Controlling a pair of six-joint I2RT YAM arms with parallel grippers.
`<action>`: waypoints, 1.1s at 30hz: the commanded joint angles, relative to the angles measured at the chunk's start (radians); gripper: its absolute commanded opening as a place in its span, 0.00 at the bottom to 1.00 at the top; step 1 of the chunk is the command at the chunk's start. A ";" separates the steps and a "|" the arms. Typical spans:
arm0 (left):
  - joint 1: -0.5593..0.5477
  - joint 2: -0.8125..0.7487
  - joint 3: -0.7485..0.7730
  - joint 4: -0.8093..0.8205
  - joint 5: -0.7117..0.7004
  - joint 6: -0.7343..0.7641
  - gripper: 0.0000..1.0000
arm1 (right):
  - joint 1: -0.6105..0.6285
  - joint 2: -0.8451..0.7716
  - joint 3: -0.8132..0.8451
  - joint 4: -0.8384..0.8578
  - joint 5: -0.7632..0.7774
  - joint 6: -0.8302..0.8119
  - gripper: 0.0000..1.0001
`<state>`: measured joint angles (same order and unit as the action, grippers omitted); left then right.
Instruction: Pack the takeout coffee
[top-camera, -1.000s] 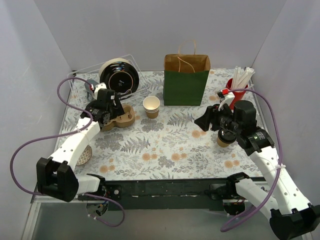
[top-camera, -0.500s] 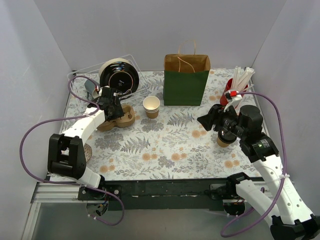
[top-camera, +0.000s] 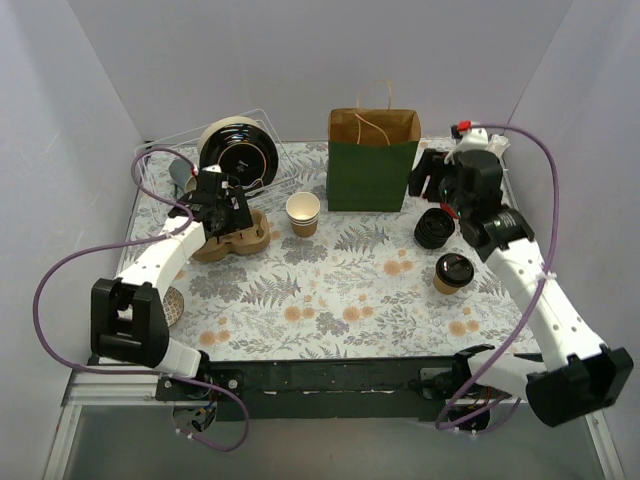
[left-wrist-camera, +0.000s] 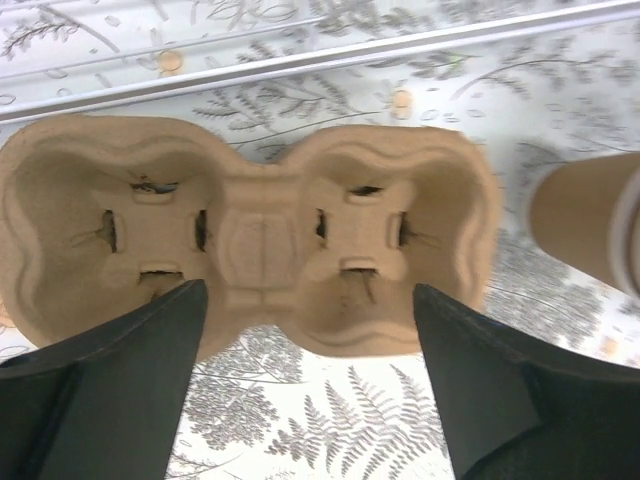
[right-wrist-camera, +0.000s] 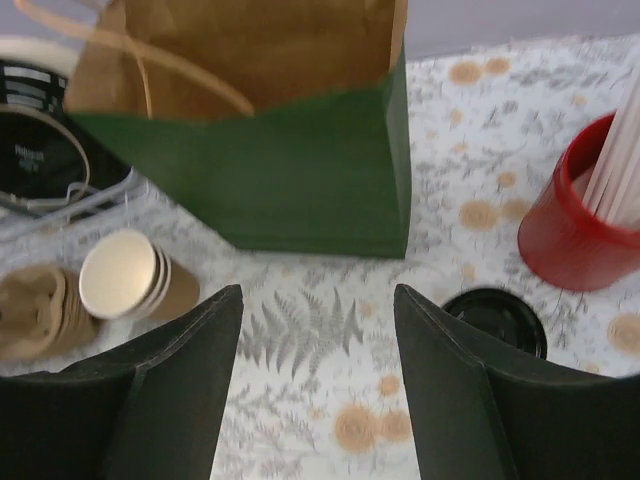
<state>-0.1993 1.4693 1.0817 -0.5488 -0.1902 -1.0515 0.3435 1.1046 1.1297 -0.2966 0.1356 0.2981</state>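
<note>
The takeout coffee (top-camera: 452, 272), a tan cup with a black sip lid, stands upright at the right of the table, apart from both grippers. The green-and-brown paper bag (top-camera: 372, 160) stands open at the back centre and also shows in the right wrist view (right-wrist-camera: 290, 170). My right gripper (top-camera: 422, 180) hovers open and empty just right of the bag, above the mat (right-wrist-camera: 318, 390). My left gripper (top-camera: 236, 210) is open over the pulp cup carrier (left-wrist-camera: 250, 240), with nothing between its fingers (left-wrist-camera: 310, 380).
A stack of lidless tan cups (top-camera: 303, 213) stands left of the bag. Loose black lids (top-camera: 433, 229) lie in front of the red straw holder (right-wrist-camera: 580, 220). A wire rack with a black plate and a pale dish sits at the back left. Grey walls enclose the table.
My right arm has risen from beside the coffee and swung back toward the bag, uncovering the loose lids. My left gripper has shifted slightly over the carrier.
</note>
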 joint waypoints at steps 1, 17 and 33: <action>0.003 -0.134 -0.034 0.023 0.098 -0.022 0.95 | -0.017 0.151 0.221 0.067 0.122 -0.004 0.70; 0.003 -0.417 -0.244 0.168 0.270 0.005 0.98 | -0.038 0.653 0.747 -0.054 0.256 -0.154 0.64; 0.003 -0.494 -0.267 0.234 0.364 0.007 0.98 | -0.077 0.785 0.812 -0.136 0.124 -0.096 0.21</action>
<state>-0.1993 0.9859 0.8177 -0.3283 0.1627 -1.0618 0.2745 1.8904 1.8946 -0.4492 0.2996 0.1810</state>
